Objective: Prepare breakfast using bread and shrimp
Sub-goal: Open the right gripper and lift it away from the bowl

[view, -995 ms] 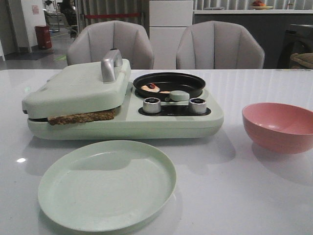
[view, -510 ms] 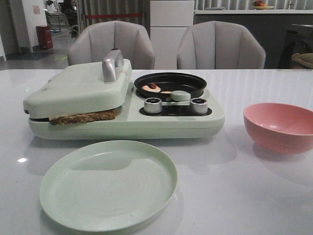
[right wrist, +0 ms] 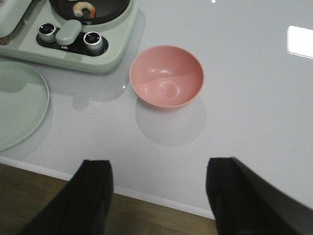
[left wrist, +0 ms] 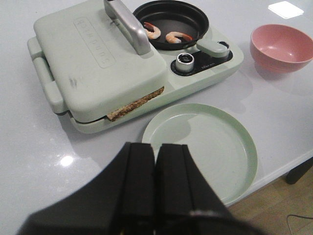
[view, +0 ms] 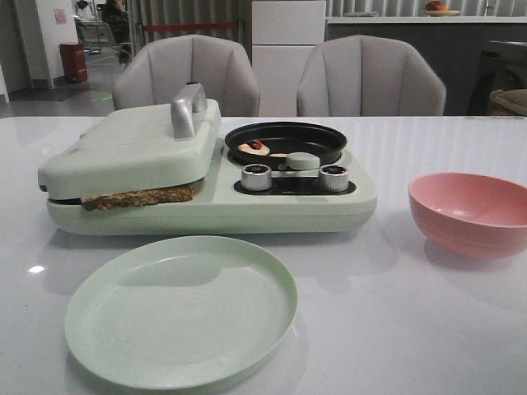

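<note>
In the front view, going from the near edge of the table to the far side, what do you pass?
Green plate → bread sticking out of the closed sandwich press → control knobs → black pan holding the shrimp → two grey chairs.

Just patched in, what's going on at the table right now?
Nothing is being handled at the moment. The bread sits clamped in the closed sandwich press, its edge poking out the front. Two shrimp lie in the small black pan on the same appliance. The green plate in front and the pink bowl to the right are both empty. The left gripper hangs above the plate with jaws shut on nothing; the right gripper hangs near the bowl, jaws open.
</note>
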Robot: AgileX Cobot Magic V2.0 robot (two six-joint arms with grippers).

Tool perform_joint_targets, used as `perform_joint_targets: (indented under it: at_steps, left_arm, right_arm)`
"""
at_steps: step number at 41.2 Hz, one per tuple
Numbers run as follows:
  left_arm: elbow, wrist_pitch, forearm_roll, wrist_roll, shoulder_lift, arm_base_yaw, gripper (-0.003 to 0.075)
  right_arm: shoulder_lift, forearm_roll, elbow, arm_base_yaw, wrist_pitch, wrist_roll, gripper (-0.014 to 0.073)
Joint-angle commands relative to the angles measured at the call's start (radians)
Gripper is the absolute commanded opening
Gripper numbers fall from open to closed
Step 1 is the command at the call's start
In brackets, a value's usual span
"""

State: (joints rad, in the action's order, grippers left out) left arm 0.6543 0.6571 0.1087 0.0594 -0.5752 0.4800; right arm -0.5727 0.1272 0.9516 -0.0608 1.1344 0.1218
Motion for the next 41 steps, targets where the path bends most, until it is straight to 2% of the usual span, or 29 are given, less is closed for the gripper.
perform_joint_targets:
  at_steps: [1, 6, 9, 18, 26, 32, 41]
  left_arm:
    - [0.028, -0.077, 0.005, -0.009, -0.001, -0.003, 0.0102]
    - [0.028, -0.077, 0.005, -0.009, -0.001, -0.003, 0.0102]
    - [0.028, -0.077, 0.005, -0.009, -0.001, -0.003, 0.0102]
    - [0.028, -0.077, 0.005, -0.009, -0.001, -0.003, 0.0102]
    - [0.028, -0.077, 0.005, -0.009, -0.001, -0.003, 0.0102]
    - [0.028, -0.077, 0.005, -0.009, -0.001, -0.003, 0.0102]
    - [0.028, -0.077, 0.005, -0.009, -0.001, -0.003, 0.0102]
  right_arm:
    - [-0.003, 0.011, 0.026, 0.0, -0.078, -0.002, 0.0524]
    - [-0.003, 0.011, 0.026, 0.0, -0.078, -0.002, 0.0521]
    - [-0.003, 0.011, 0.026, 0.0, -0.078, -0.002, 0.0479]
    - [-0.003, 0.011, 0.026, 0.0, -0.078, -0.002, 0.0201]
    - [-0.003, 0.011, 0.026, 0.0, -0.077, -0.002, 0.0041]
    - [-0.003, 0.011, 0.026, 0.0, -0.077, -0.002, -0.0022]
    - [-0.003, 0.011, 0.026, 0.0, -0.078, -0.002, -0.0032]
